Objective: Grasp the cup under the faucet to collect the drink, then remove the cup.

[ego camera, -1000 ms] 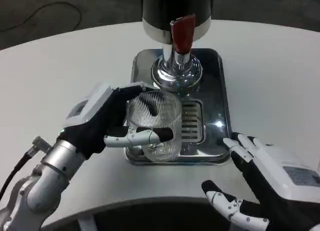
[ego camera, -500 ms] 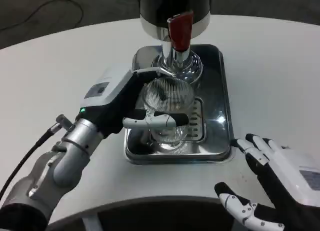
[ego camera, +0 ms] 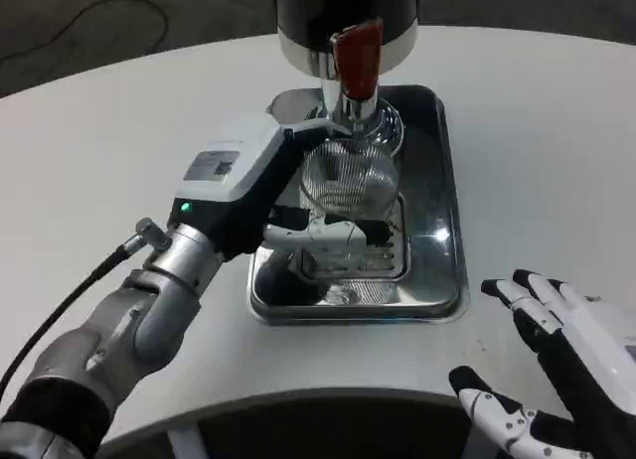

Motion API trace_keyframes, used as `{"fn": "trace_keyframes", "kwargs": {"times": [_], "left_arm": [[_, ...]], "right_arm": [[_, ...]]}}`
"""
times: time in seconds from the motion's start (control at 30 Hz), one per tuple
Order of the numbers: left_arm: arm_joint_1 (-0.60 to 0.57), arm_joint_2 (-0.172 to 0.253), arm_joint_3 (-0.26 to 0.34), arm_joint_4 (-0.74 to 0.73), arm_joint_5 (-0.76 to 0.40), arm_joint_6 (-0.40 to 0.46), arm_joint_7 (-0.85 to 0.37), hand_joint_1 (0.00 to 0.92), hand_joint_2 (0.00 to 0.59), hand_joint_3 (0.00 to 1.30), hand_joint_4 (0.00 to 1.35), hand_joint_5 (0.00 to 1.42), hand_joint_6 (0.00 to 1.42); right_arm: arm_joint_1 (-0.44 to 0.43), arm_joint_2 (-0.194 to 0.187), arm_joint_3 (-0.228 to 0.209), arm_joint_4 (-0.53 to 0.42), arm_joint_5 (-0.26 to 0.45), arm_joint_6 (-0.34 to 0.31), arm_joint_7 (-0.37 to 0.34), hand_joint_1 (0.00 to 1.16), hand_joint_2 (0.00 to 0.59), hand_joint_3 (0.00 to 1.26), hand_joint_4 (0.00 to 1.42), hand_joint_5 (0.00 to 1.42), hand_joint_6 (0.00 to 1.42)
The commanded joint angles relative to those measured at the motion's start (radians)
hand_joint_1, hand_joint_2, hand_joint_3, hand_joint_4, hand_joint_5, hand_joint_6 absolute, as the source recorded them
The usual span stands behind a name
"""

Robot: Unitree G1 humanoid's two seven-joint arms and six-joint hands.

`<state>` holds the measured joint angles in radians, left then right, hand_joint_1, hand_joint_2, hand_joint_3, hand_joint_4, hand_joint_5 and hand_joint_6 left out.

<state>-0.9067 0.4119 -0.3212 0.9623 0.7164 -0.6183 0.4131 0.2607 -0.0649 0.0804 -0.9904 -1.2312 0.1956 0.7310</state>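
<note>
the left hand has its fingers wrapped around the ribbed clear cup, holding it up off the metal drip tray and right about under the chrome faucet of the dark dispenser. so the cup sits in the hand, above the slotted grate, with its mouth close below the spout. looks like the positioning step to me, not the pour yet. to do it well i'd say get the cup mouth centered straight under the spout, keep it level so nothing sloshes over the rim, and don't squeeze harder than needed since a ribbed wall like that probably grips fine already. one thing to watch: the rim is really close to the spout, so any upward nudge could knock it. the red lever sits right above, and i'd guess the free hand has to work it. that right hand is held up above the near edge of the white table, fingers spread, holding nothing, well apart from the tray. as for writing: there's a small label on the white back of the left hand, but the print is too small to read. a green light glows near that wrist. no brand visible on the dispenser.
</note>
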Motion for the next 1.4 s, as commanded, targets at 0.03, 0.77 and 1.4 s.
{"fn": "trace_keyframes", "kwargs": {"times": [0.03,0.77,1.4], "left_arm": [[-0.022,-0.002,-0.022,0.034,0.018,0.027,0.07,0.524,0.129,1.0,1.26,1.42,1.42],[-0.071,-0.059,-0.038,0.174,-0.05,0.054,0.081,0.347,0.068,0.69,0.8,1.13,1.38],[-0.059,-0.017,-0.031,0.171,-0.086,0.014,0.06,0.1,0.071,0.18,0.1,0.26,0.4]], "right_arm": [[0.018,-0.008,-0.016,-0.025,0.018,-0.016,0.006,0.19,0.385,0.1,0.0,0.0,0.0],[0.053,-0.023,-0.047,-0.05,0.05,-0.024,0.02,0.19,0.385,0.1,0.0,0.0,0.0],[0.036,-0.017,-0.028,-0.023,0.052,-0.025,0.014,0.19,0.39,0.1,0.0,0.0,0.0]]}}
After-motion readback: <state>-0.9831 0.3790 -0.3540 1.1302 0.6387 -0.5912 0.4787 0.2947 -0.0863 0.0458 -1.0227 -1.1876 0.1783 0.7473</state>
